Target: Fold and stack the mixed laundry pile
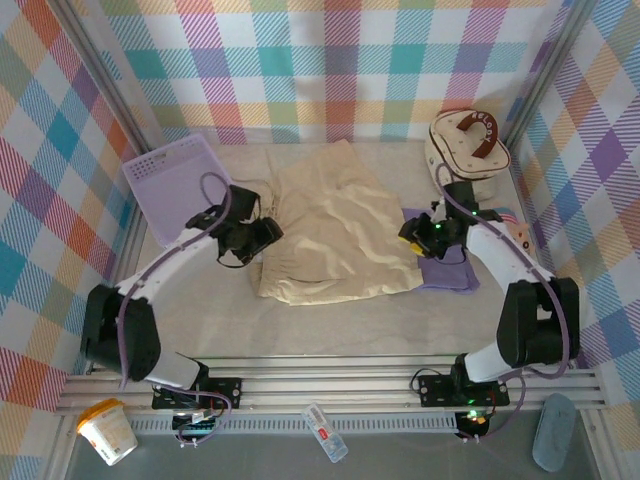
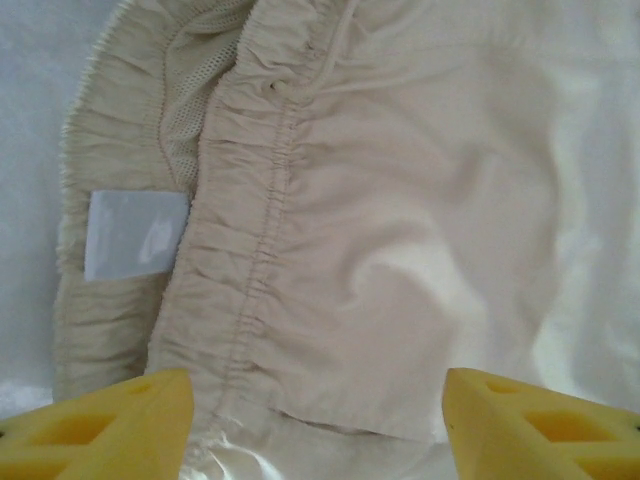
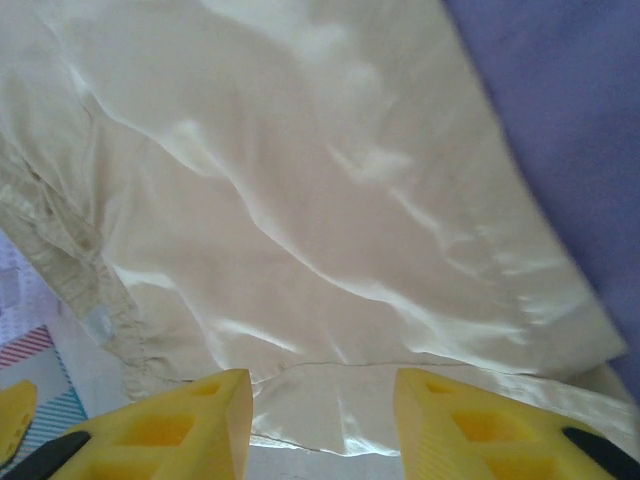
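Note:
The beige-cream garment (image 1: 335,225) lies spread flat in the middle of the table, part of the mixed laundry pile. Its gathered waistband (image 2: 260,250) with a white label (image 2: 135,233) fills the left wrist view. The lavender T-shirt (image 1: 450,272) lies folded at the garment's right edge, partly under the right arm, and shows as purple cloth (image 3: 560,100). My left gripper (image 1: 262,235) (image 2: 318,430) hovers open over the garment's left edge. My right gripper (image 1: 410,235) (image 3: 322,425) stands open over the garment's right edge, where a hem fold lies below the fingers. Neither holds cloth.
A lavender perforated basket (image 1: 175,180) leans at the back left. A cream round case with a brown handle (image 1: 465,140) stands at the back right. Plaid walls close in three sides. A cup (image 1: 108,432) and a small bottle (image 1: 325,432) lie beyond the near rail.

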`<state>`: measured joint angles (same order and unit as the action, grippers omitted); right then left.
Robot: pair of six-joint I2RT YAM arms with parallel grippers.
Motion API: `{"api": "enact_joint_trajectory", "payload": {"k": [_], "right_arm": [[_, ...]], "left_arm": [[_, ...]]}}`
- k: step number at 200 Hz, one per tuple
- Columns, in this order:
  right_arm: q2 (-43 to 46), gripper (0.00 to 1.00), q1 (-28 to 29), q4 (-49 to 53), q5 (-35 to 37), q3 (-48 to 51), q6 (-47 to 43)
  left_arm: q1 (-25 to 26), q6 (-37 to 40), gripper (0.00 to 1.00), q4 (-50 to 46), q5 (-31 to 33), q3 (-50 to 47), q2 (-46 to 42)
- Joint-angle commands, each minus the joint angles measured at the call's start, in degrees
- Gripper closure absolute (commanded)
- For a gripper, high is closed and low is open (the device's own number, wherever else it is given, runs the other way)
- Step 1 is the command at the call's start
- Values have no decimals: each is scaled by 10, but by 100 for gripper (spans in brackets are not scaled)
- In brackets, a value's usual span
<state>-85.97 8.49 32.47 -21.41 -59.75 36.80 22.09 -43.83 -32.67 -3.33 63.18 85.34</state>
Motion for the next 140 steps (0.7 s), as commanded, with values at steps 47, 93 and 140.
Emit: {"api": "enact_joint_trajectory", "payload": {"k": [47, 93, 140], "right_arm": [[-103, 56, 141, 31, 78, -62, 29], [-115, 57, 143, 29, 82, -57, 37], [-130, 60, 132, 58, 115, -75, 23]], "left_arm": [[19, 69, 30, 28, 73, 31, 127], [39, 61, 63, 41, 68, 19, 157], [39, 73, 100, 25, 71, 44, 143]]}}
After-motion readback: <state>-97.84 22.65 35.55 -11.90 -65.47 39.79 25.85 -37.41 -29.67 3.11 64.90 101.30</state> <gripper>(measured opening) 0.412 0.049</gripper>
